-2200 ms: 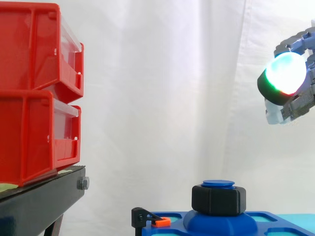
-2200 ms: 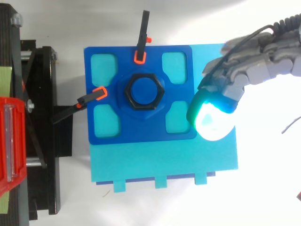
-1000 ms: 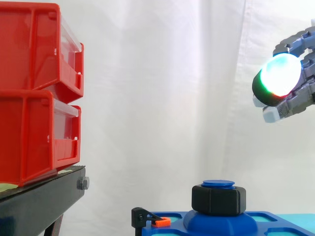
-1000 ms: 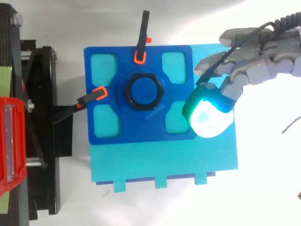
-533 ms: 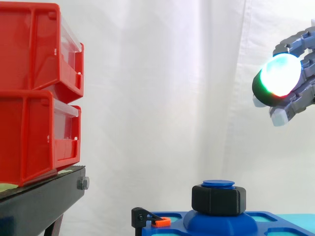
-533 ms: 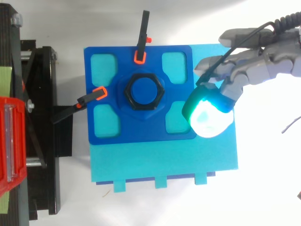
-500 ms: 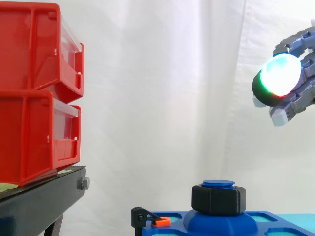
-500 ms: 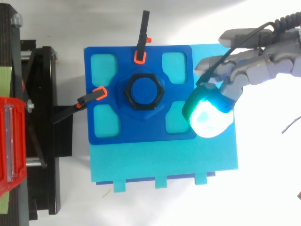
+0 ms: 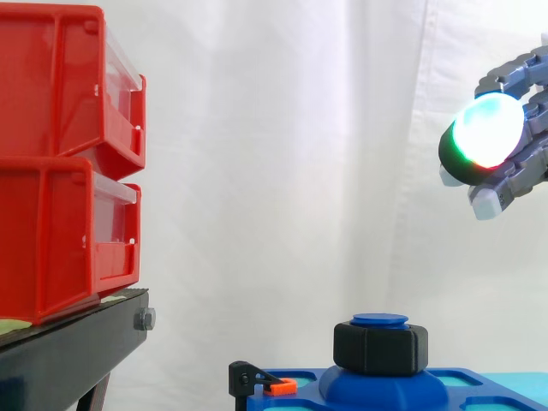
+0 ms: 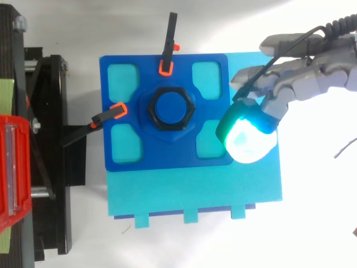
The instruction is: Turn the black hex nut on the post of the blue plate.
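The black nut (image 10: 169,109) sits on the post (image 9: 379,320) in the middle of the blue plate (image 10: 128,153). Nothing touches it, so I think no turning has begun. A clip (image 10: 167,53) holds the plate's top edge. My hand (image 10: 304,75) hangs high above the plate's right edge. Its fingers look loosely spread and empty, though the glow hides some. All the work is left.
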Motion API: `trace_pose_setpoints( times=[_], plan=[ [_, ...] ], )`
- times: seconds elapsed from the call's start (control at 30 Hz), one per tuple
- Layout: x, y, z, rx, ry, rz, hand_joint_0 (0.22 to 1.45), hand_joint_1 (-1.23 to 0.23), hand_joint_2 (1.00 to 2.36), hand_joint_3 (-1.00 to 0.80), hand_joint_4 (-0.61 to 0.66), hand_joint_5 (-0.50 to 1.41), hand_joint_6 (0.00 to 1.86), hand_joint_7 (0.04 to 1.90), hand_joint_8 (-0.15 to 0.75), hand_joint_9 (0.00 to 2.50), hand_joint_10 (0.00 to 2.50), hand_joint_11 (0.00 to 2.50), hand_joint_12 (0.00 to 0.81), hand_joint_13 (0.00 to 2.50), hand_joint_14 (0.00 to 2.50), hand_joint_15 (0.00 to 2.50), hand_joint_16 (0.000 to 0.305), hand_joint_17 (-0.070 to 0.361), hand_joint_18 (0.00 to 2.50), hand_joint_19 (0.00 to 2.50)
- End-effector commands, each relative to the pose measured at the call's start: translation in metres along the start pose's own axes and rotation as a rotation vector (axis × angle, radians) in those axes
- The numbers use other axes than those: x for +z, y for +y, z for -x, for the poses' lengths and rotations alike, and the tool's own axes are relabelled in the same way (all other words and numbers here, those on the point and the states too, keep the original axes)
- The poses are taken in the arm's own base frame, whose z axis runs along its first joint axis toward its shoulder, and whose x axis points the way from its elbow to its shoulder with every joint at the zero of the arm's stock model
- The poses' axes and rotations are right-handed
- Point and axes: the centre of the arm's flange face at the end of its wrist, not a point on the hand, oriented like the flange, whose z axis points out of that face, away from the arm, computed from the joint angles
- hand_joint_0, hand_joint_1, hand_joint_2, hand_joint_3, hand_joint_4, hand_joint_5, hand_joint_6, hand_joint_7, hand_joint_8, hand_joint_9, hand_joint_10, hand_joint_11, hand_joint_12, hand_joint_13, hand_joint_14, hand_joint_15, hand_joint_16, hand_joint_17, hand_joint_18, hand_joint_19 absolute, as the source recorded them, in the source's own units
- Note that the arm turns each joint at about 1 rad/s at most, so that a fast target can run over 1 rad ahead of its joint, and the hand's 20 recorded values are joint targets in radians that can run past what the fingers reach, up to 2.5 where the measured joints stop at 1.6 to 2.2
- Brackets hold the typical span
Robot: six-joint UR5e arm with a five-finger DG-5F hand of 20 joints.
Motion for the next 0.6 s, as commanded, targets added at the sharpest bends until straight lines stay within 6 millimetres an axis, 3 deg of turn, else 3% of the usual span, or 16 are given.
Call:
trace_pose_setpoints(
  times=[0.0, 0.57],
  plan=[
    [0.0000, -0.0001, 0.0000, 0.000, 0.000, 0.000, 0.45, -0.53, 1.00, -0.50, 0.13, -0.23, 0.50, 0.72, 0.226, 0.19, 0.00, 0.00, 0.345, 0.42, 0.00, 0.15, 0.071, 0.160, 0.00, 0.01],
    [0.0000, -0.0001, 0.0001, 0.000, -0.001, -0.001, 0.46, -0.52, 1.00, -0.50, 0.14, -0.23, 0.50, 0.72, 0.223, 0.15, 0.00, 0.00, 0.349, 0.43, 0.01, 0.19, 0.071, 0.160, 0.00, 0.03]
  ],
)
